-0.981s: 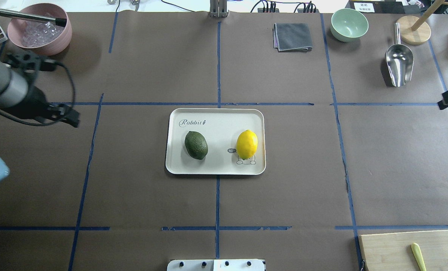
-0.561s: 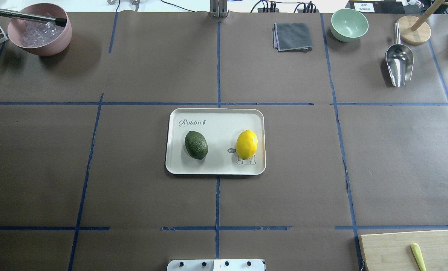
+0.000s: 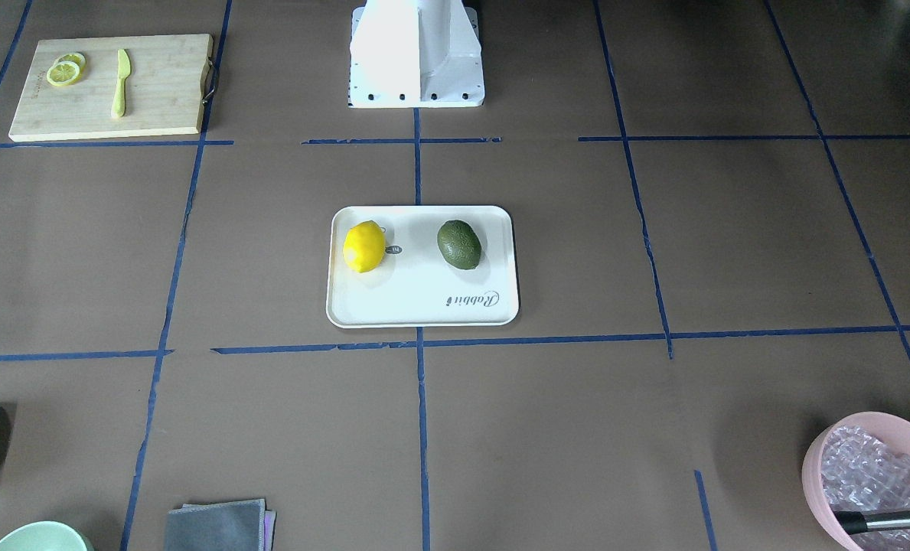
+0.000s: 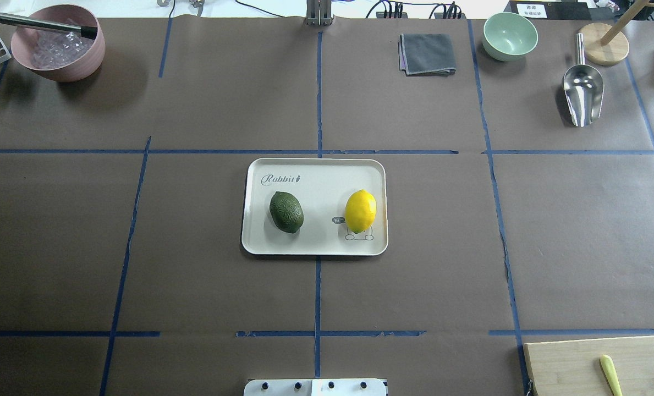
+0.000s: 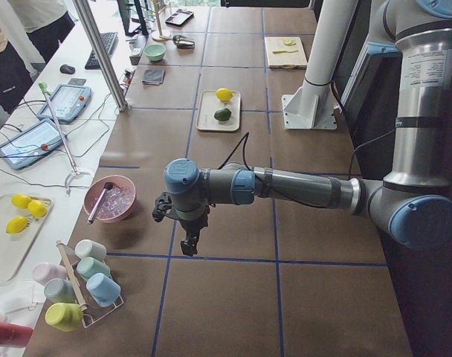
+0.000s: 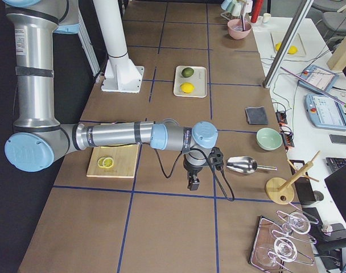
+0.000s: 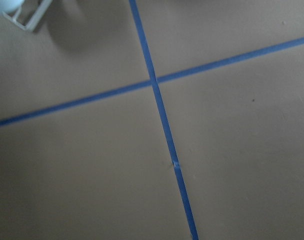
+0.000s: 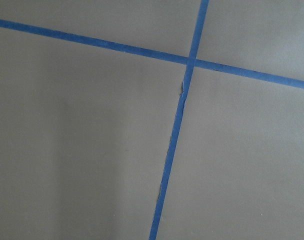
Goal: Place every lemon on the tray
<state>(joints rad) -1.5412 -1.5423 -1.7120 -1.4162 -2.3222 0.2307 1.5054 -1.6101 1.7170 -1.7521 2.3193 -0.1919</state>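
Left gripper (image 5: 187, 245), right gripper (image 6: 193, 183): both are empty; we cannot tell their opening. A stray sweep could roll the yellow lemon (image 4: 360, 210) or avocado off the tray (image 4: 315, 175).

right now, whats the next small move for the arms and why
Probably none. The yellow lemon and the avocado both lie inside the rim of the tray, apart from each other. The left arm and right arm are out at the table's ends, away from the tray. I'd leave them there and call it done.
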